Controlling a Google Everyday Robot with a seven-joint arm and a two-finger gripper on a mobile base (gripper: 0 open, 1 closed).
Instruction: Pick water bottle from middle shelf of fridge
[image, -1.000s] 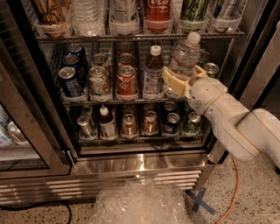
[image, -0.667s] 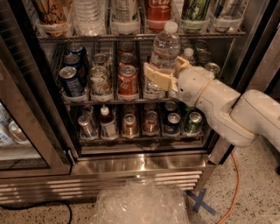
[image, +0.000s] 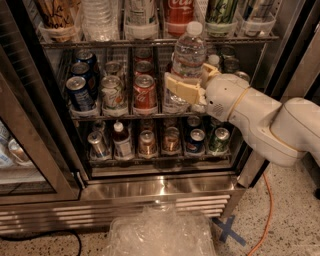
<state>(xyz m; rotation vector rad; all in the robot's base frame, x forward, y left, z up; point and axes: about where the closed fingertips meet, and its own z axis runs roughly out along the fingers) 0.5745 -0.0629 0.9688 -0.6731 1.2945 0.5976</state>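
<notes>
My gripper (image: 196, 84) is shut on the water bottle (image: 188, 54), a clear ribbed bottle with a white cap. It holds the bottle upright in front of the middle shelf (image: 125, 116) of the fridge (image: 165, 186), with the cap level with the rack above. One beige finger (image: 181, 88) crosses the bottle's front and the other sits behind its right side. My white arm (image: 265, 125) reaches in from the right. An amber bottle (image: 172, 102) stands in the lane behind.
Blue (image: 80, 92), pale (image: 112, 92) and red (image: 145, 92) cans fill the left lanes. The top rack holds mostly cans (image: 180, 15). The lower rack holds short cans and a dark-liquid bottle (image: 121, 141). A closed glass door (image: 30, 135) stands left. Crumpled plastic (image: 160, 232) and an orange cable (image: 265, 215) lie on the floor.
My gripper has moved left across the front of the middle shelf with the water bottle in it, from the right lanes to in front of the bottle lane. The cans have not moved.
</notes>
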